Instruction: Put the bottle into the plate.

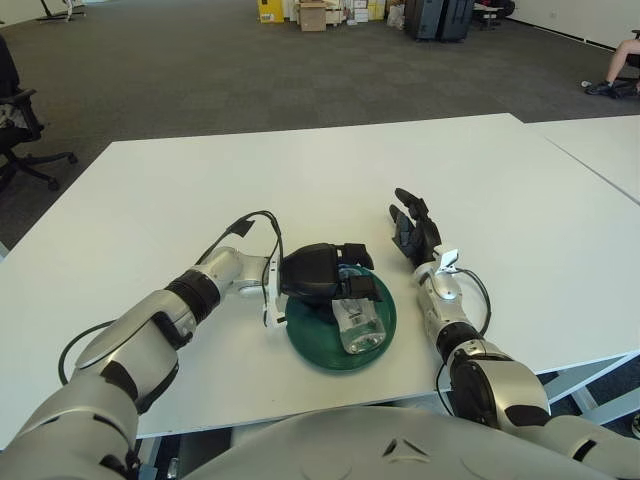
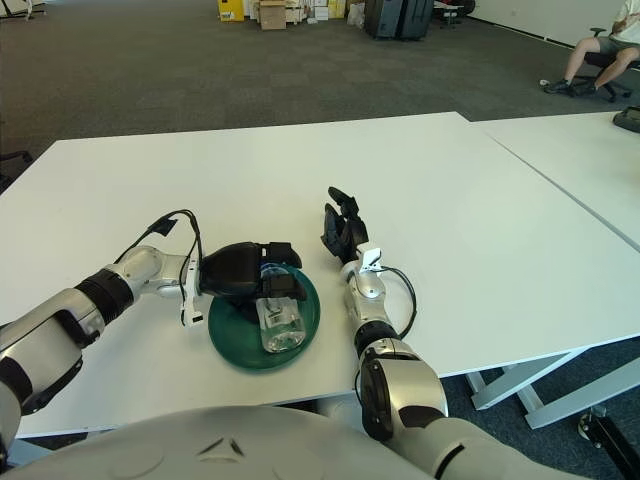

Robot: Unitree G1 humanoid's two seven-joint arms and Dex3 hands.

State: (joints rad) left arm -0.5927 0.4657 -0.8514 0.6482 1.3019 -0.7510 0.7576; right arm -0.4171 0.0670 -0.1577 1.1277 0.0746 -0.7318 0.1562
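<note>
Green and round, the plate (image 1: 325, 345) sits near the front edge of the smooth white tabletop (image 1: 330, 180), a shallow dish with a raised rim and a dull, plastic-looking surface. Inside it lies the bottle (image 1: 357, 322), clear and ribbed, on its side with its base toward the robot and its neck end hidden under the left hand (image 1: 330, 275). That hand is black and blocky; its fingers curl over the upper part of the bottle and are opening to let it go. Whether the bottle's neck carries a cap cannot be told. A black cable loops from the left wrist, and the forearm behind it is silver with a dark ribbed cuff.

Just to the right of the plate shows the right hand (image 1: 412, 232), also black, its three fingers stretched out and slightly spread, holding nothing. Its silver wrist bears a small white tag and a thin black wire.

Beyond the tabletop spreads grey carpet, with cardboard boxes (image 1: 312, 14) and dark cases far back.
</note>
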